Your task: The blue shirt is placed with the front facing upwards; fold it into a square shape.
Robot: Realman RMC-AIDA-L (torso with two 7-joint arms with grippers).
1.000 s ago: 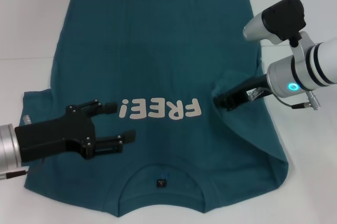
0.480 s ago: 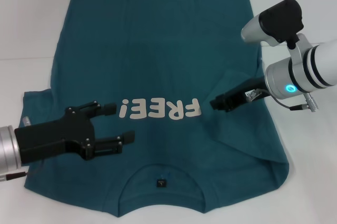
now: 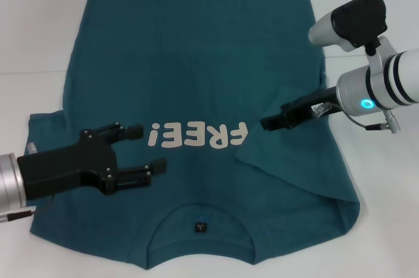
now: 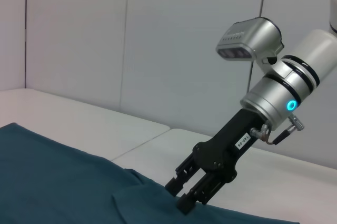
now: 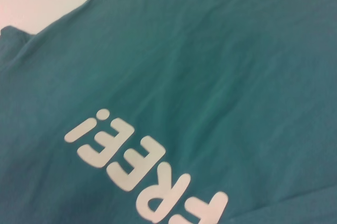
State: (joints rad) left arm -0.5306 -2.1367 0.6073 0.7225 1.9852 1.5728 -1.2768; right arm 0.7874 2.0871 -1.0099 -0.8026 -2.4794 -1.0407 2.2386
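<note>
The blue shirt (image 3: 196, 62) lies front up on the white table, its white "FREE!" lettering (image 3: 200, 136) and black neck tag (image 3: 200, 227) towards me. My right gripper (image 3: 267, 123) is opening at the shirt's right sleeve, which is folded inward with its edge reaching the end of the lettering. The left wrist view shows that gripper (image 4: 184, 201) opening at a raised flap of cloth. My left gripper (image 3: 145, 150) hovers open over the shirt's left chest, beside the "!". The right wrist view shows the shirt (image 5: 221, 50), its lettering (image 5: 142, 176) and a bit of the table.
Bare white table (image 3: 33, 29) surrounds the shirt on the left, far and right sides. The shirt's left sleeve (image 3: 42, 124) lies spread flat beside my left arm. A pale wall (image 4: 131, 34) stands behind the table.
My right gripper has carried the sleeve a little further toward the shirt's middle, so the fold now touches the lettering. The left gripper has stayed where it was.
</note>
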